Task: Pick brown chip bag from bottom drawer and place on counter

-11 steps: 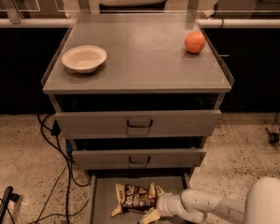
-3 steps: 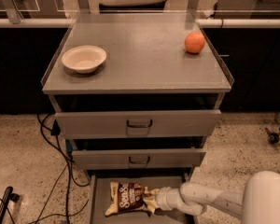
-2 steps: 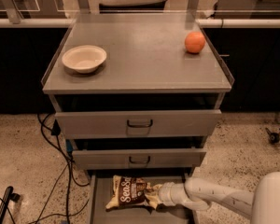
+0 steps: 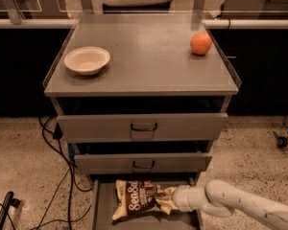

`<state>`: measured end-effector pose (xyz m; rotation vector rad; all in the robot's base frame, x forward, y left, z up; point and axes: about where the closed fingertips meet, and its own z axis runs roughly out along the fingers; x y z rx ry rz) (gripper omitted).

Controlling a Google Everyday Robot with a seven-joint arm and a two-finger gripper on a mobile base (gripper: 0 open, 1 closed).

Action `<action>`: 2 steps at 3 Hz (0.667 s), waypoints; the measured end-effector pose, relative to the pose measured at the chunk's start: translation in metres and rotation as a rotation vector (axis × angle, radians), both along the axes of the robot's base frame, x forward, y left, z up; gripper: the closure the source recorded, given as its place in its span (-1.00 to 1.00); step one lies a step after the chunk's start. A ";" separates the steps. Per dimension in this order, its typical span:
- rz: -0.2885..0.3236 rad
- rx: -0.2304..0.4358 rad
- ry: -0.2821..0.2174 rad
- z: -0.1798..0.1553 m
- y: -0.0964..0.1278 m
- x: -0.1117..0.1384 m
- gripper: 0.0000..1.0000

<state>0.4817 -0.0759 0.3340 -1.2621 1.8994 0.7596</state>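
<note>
The robot's pale two-finger gripper (image 4: 164,201) reaches into the shallow grey metal bottom drawer (image 4: 102,210). It pinches the right end of the crinkly dark-brown chip bag (image 4: 134,200), which stretches away to its left. The grasp looks made; the lift to the flat grey counter (image 4: 149,56), well above it, is not yet done.

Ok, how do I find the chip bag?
Find the grey cabinet, then its bottom drawer, open near the floor. The brown chip bag lies inside, the gripper at its right end. Nothing else is dark, crinkly and lettered in white.
</note>
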 end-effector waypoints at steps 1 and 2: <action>0.039 0.032 0.003 0.028 -0.017 0.000 1.00; 0.075 0.057 -0.002 0.070 -0.040 0.000 1.00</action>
